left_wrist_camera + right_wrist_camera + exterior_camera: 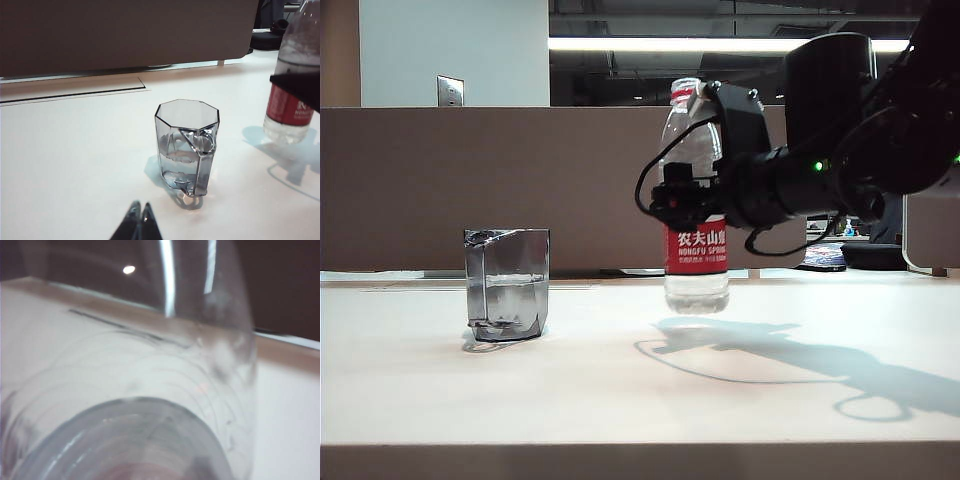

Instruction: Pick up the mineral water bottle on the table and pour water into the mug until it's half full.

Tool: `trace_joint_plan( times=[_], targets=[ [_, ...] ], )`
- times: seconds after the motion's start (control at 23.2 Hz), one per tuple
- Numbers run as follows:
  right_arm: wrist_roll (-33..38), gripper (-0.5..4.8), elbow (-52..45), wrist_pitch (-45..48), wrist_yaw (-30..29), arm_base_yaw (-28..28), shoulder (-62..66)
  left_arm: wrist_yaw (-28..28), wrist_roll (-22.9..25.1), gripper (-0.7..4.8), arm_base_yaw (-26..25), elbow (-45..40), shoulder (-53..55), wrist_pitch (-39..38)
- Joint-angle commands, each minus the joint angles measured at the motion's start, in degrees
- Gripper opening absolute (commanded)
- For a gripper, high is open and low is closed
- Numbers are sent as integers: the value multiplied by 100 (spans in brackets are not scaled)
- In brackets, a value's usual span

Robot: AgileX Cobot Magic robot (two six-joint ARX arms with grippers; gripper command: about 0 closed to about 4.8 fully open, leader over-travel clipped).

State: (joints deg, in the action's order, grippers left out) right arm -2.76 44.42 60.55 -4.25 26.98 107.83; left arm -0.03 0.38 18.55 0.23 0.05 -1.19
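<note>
From the exterior view I am seeing the right end effector [692, 197] gripping the mineral water bottle [696, 262] around its label, reaching in from the 3 o'clock side. The bottle is hanging upright, its base lifted clear of the tabletop [620, 390], with its shadow lying below. The mug [506, 284] is standing on the tabletop at 9 o'clock from the bottle, well apart from it, with water [508, 300] filling roughly its lower half.

From the left wrist view I am looking at the mug [188, 146] in the middle, its handle facing the camera and water [175, 159] showing inside. The left end effector [139, 210] is sitting at 6 o'clock, near the mug but not touching it, its two dark fingertips [132, 212] pressed together and holding nothing. The bottle [295, 75] is showing at 3 o'clock, a dark finger crossing its label.

From the right wrist view I am seeing only the clear bottle [150, 405] filling the frame, blurred, with the white tabletop [290, 405] behind it.
</note>
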Motion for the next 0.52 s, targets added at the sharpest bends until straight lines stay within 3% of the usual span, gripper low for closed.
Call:
trace_joint_plan(
  times=[0.04, 0.52],
  targets=[
    [33, 321, 35, 269, -85, 15, 15, 24, 2, -5, 0, 17, 0, 39],
    [129, 331, 44, 855, -221, 15, 485, 24, 2, -5, 0, 17, 0, 37]
  ],
)
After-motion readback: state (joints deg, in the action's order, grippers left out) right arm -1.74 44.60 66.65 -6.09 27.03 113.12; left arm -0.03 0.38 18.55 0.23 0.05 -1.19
